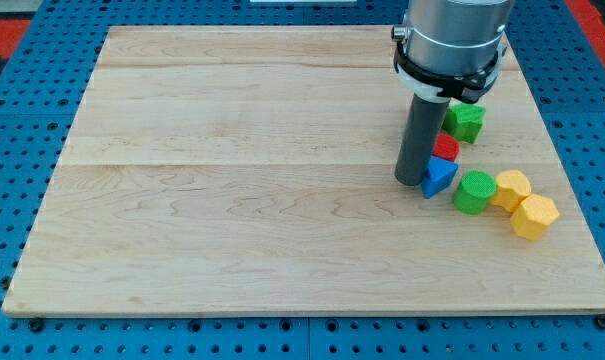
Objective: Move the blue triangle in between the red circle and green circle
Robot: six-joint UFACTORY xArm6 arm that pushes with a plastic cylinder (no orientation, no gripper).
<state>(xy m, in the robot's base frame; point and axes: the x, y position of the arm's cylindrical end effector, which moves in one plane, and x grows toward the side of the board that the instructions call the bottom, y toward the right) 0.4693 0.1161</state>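
The blue triangle (440, 176) lies on the wooden board at the view's right. My tip (410, 181) touches its left side. The red circle (446, 147) sits just above the triangle, partly hidden behind my rod. The green circle (473, 192) lies just right of the triangle and slightly lower. The triangle sits between the two circles, close to both.
A green star (466, 121) lies above the red circle. Two yellow blocks (513, 189) (534, 217) sit right of the green circle. The arm's body hides the blocks above the red circle. The board's right edge (572, 180) is near.
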